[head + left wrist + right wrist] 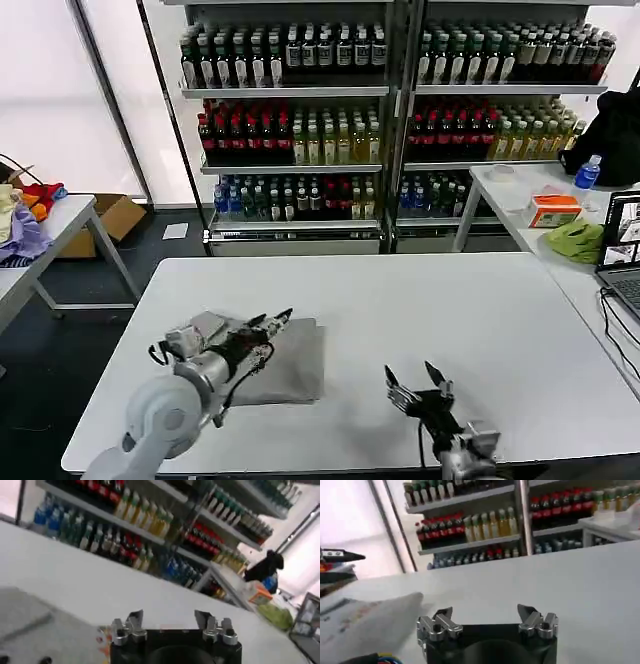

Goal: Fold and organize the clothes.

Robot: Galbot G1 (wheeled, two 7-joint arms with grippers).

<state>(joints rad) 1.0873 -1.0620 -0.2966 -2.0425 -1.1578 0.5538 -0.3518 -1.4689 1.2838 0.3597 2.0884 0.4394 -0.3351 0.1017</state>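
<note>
A light grey shirt [285,370] is seen folded into a flat rectangle on the white tabletop [440,320], toward the robot's left side near the front edge. A small multicoloured print is glimpsed on it in the left wrist view; no writing can be read there. The left gripper [278,318] is held over the shirt's far edge, its fingers slightly parted and empty. The right gripper [415,378] is held wide and empty, above bare tabletop beside the shirt. Shelves of bottles [300,130] are seen behind, labels unreadable.
</note>
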